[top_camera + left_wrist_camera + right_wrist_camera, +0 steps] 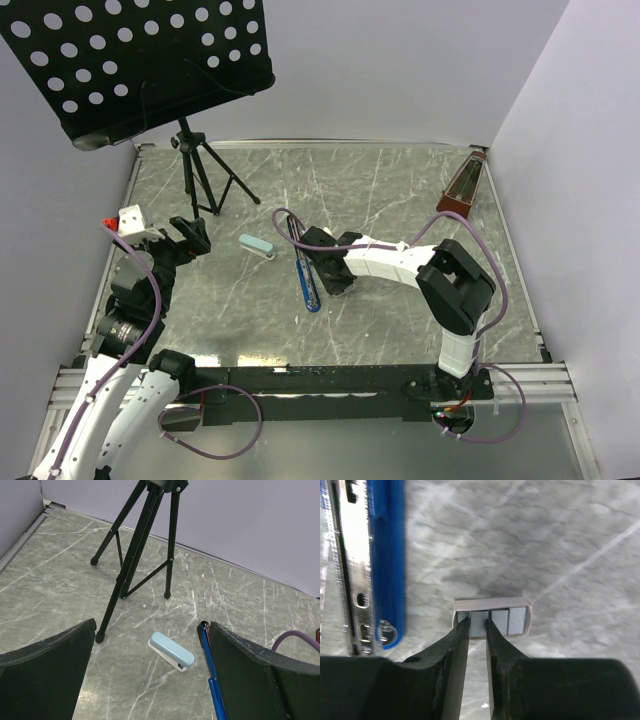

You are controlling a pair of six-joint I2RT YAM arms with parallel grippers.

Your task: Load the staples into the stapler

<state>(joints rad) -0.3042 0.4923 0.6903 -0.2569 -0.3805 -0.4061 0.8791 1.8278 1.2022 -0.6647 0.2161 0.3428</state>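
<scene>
The dark blue stapler (305, 270) lies opened out flat on the marble table, its silvery channel showing in the right wrist view (350, 555) beside the blue arm (387, 555). It also shows at the edge of the left wrist view (212, 675). A small whitish box (492, 602) holds several grey strips of staples (479, 622). My right gripper (477, 623) is low over the box, its fingers around one strip, not yet closed on it; it sits just right of the stapler (335, 272). My left gripper (152, 625) is open and empty, raised at the left (190, 238).
A small light blue stapler (256, 247) lies left of the blue one, also in the left wrist view (171, 651). A black music stand on a tripod (205, 180) stands at the back left. A brown metronome (462, 190) stands at the back right.
</scene>
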